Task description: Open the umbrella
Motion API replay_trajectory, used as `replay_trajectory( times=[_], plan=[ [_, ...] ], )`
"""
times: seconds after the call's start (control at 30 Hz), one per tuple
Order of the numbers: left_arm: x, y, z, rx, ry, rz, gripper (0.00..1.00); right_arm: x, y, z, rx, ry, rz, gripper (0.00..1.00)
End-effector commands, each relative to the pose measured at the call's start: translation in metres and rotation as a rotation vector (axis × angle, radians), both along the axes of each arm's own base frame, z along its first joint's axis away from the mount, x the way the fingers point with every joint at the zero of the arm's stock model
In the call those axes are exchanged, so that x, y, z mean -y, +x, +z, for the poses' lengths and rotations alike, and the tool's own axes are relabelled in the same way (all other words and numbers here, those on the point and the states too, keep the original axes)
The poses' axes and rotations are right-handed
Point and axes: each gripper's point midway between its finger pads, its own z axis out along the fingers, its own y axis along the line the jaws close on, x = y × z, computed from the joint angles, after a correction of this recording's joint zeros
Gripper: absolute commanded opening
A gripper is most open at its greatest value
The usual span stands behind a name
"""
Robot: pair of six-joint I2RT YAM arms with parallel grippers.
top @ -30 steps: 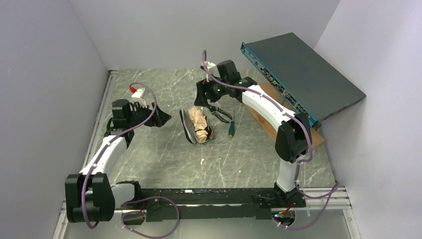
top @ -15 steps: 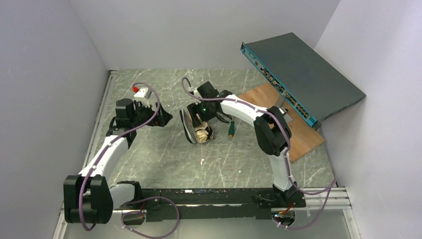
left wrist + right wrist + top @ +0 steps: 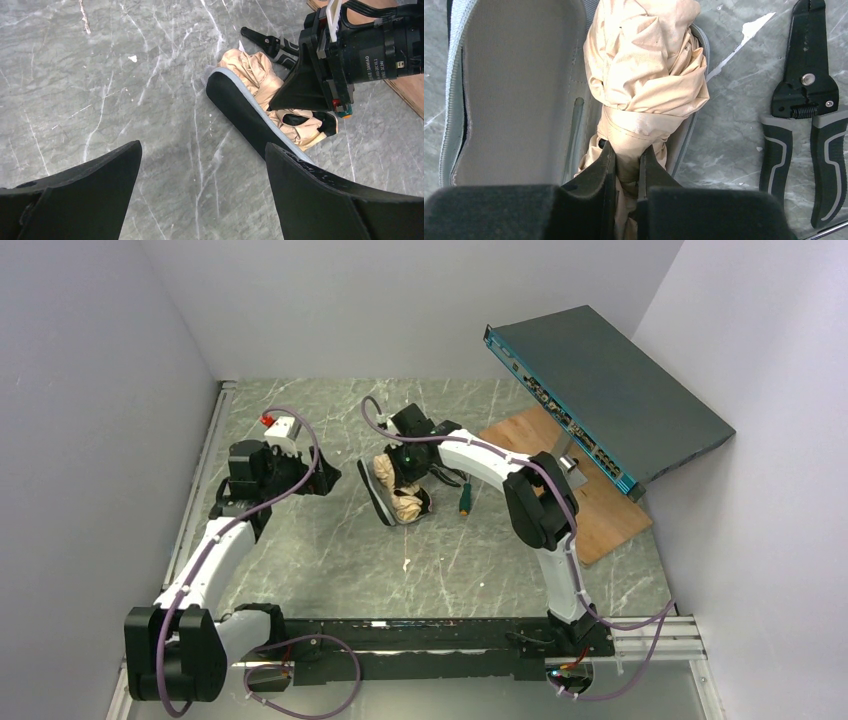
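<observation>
Umbrella point(image 3: 644, 65) lies folded, pale beige fabric bunched and crinkled.

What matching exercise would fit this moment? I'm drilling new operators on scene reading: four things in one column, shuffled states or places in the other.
1 umbrella
2 right tool
3 left tool
4 pliers

A open, above the table
B on the table beside the case
C shut on the umbrella's fabric
D folded, lying in the open case

Pairs: 1-D, 2-C, 3-A, 4-B
</observation>
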Motion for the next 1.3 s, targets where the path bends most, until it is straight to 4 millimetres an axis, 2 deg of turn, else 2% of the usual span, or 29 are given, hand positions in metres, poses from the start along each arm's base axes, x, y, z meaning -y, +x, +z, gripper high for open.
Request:
replay_trajectory(
  times=[0.0,0.07,0.17,0.2,0.3,0.43,0.5,0.63,0.77,0.9,1.03,1.17,1.27],
  plan=[
    [-0.003,-0.001,0.007,0.041,0.011,-0.003,1.00,-0.007,0.023,0.004,0.084,0.017,-0.023,0.00],
    [-0.001,-0.002,0.011,0.056,0.009,-0.017,1.00,-0.016,0.030,0.022,0.100,0.100,-0.023,0.00],
    [-0.001,-0.004,0.017,0.075,0.001,-0.021,1.00,-0.036,0.030,0.062,0.101,0.286,0.019,0.00],
    [0.000,-0.004,0.019,0.083,0.000,-0.027,1.00,-0.043,0.028,0.083,0.111,0.350,0.031,0.00],
    [0.002,-0.004,0.030,0.111,0.001,-0.058,1.00,-0.056,0.014,0.122,0.095,0.472,0.087,0.00],
    [0.012,-0.006,0.043,0.148,-0.011,-0.138,1.00,-0.052,0.008,0.141,0.101,0.499,0.081,0.00],
    [0.022,-0.007,0.054,0.179,-0.033,-0.200,1.00,-0.039,0.017,0.151,0.143,0.487,0.032,0.00],
    [0.042,-0.006,0.066,0.235,0.011,-0.304,1.00,0.011,0.053,0.186,0.264,0.476,-0.138,0.00],
    [0.069,-0.006,0.054,0.247,0.158,-0.434,1.00,0.061,0.070,0.235,0.412,0.477,-0.266,0.00],
    [0.090,0.006,0.030,0.220,0.285,-0.504,1.00,0.099,0.065,0.282,0.586,0.492,-0.357,0.00],
    [0.109,0.017,0.006,0.171,0.328,-0.563,1.00,0.124,0.046,0.327,0.727,0.534,-0.392,0.00],
    [0.136,0.034,-0.004,0.151,0.396,-0.605,1.00,0.147,0.038,0.356,0.842,0.525,-0.446,0.00],
    [0.157,0.043,-0.010,0.133,0.445,-0.634,1.00,0.160,0.034,0.369,0.885,0.532,-0.479,0.00]
  ],
)
